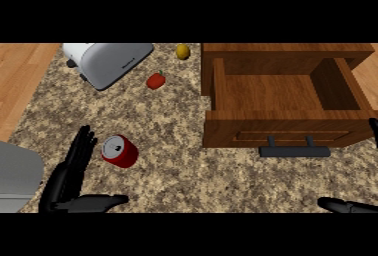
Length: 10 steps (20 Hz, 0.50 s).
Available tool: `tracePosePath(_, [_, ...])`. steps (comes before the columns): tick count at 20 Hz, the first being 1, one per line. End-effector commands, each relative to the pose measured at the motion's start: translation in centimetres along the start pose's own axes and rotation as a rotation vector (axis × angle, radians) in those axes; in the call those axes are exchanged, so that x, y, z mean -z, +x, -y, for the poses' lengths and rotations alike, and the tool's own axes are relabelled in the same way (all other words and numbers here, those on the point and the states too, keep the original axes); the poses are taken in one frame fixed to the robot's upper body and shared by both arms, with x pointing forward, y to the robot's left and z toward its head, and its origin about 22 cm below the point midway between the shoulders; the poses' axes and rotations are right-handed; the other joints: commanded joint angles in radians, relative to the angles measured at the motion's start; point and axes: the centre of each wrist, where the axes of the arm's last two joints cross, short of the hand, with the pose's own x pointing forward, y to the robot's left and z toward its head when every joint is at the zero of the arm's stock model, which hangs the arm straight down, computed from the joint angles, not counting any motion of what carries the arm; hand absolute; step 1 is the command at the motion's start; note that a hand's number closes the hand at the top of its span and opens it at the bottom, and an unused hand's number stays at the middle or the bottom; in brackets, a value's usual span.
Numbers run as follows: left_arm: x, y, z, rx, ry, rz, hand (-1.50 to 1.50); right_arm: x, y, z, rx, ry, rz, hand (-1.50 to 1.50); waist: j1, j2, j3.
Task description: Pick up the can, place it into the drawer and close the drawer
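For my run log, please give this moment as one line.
left robot hand: open, beside red can | can: on counter | drawer: open, nothing inside | right robot hand: low right edge

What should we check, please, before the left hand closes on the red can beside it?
1. Red cylindrical metal can within reach: ok, it stands upright on the speckled granite counter just right of the fingers.
2. Black left hand ready: ok, fingers straight, thumb spread, nothing held.
3. Contact with the can: cannot tell, fingers look beside it, perhaps touching.
4. Wooden drawer open: ok, pulled out, inside shows nothing in it.
5. Black drawer handle free: ok, nothing rests on it.
6. Black right hand: cannot tell, only a part shows at the lower right edge.
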Motion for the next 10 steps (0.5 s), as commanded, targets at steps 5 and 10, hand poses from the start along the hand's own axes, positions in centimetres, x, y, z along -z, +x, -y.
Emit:
tracePosePath(5, [0.6, -3.2, -0.2, 0.005, 0.046, -0.036, -1.5, -1.3, 1.4, 0.4, -0.014, -0.008, 0.004, -1.5, -0.001, 0.0, 0.0])
tracePosePath(10, [1.4, -4.3, -0.2, 0.006, 0.062, -0.055, -1.5, -1.2, 2.2, 1.2, 0.009, 0.001, -0.003, -1.5, -0.001, -0.001, 0.0])
